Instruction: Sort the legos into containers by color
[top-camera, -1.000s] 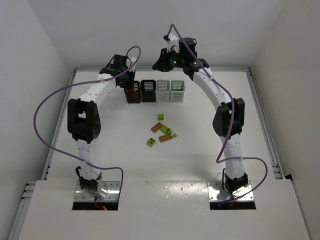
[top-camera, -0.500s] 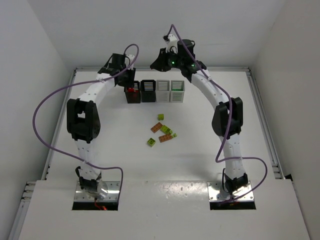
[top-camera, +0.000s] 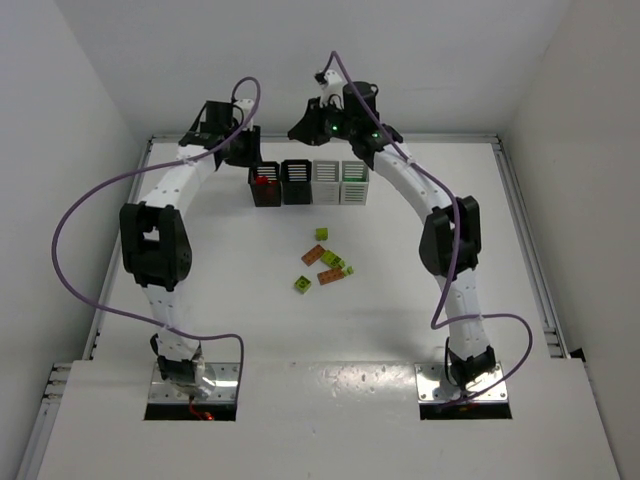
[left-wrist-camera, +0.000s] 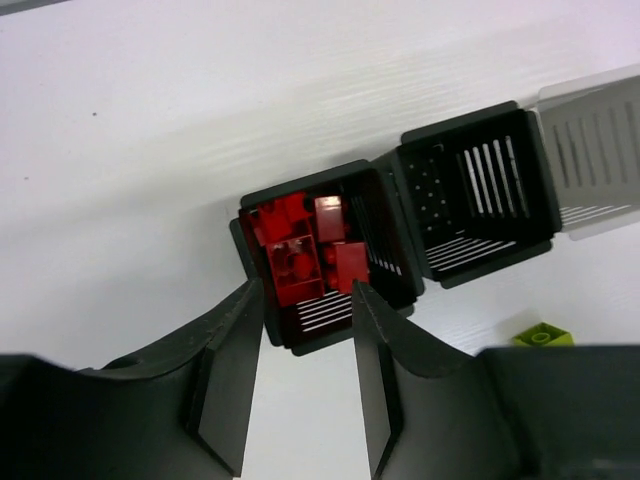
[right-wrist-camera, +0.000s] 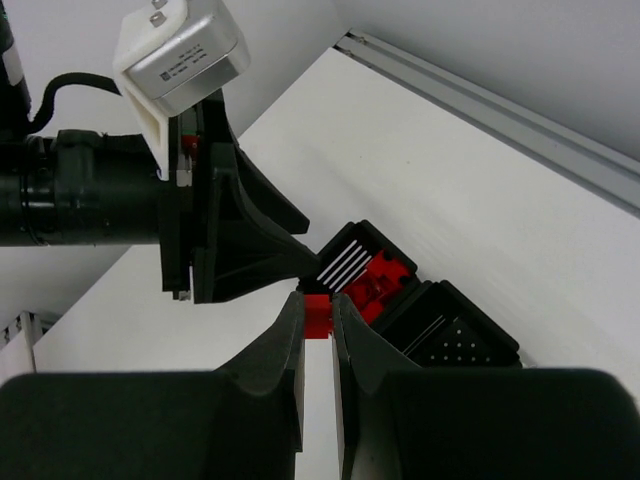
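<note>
Four bins stand in a row at the back: a black bin (top-camera: 265, 186) holding several red legos (left-wrist-camera: 300, 250), an empty black bin (top-camera: 297, 182), and two white bins (top-camera: 327, 183) (top-camera: 354, 183). My left gripper (left-wrist-camera: 306, 290) is open and empty, just behind and left of the red-filled bin (left-wrist-camera: 385, 250); in the top view the left gripper (top-camera: 240, 148) sits at the bin's back left. My right gripper (right-wrist-camera: 318, 305) is shut on a red lego (right-wrist-camera: 318, 312), above the row near the red-filled bin (right-wrist-camera: 375, 275); in the top view the right gripper (top-camera: 305, 128) is behind the row.
Several loose legos lie mid-table: yellow-green ones (top-camera: 321, 234) (top-camera: 302, 284), orange-tan ones (top-camera: 313, 255) (top-camera: 330, 276) and a green one (top-camera: 333, 260). A yellow-green lego (left-wrist-camera: 543, 335) shows at the left wrist view's edge. The two grippers are close together; the left gripper (right-wrist-camera: 235, 240) shows at the upper left of the right wrist view.
The left gripper has risen a little from the red-filled bin. The right gripper has swung left along the back of the row toward that bin, still holding the red lego.
</note>
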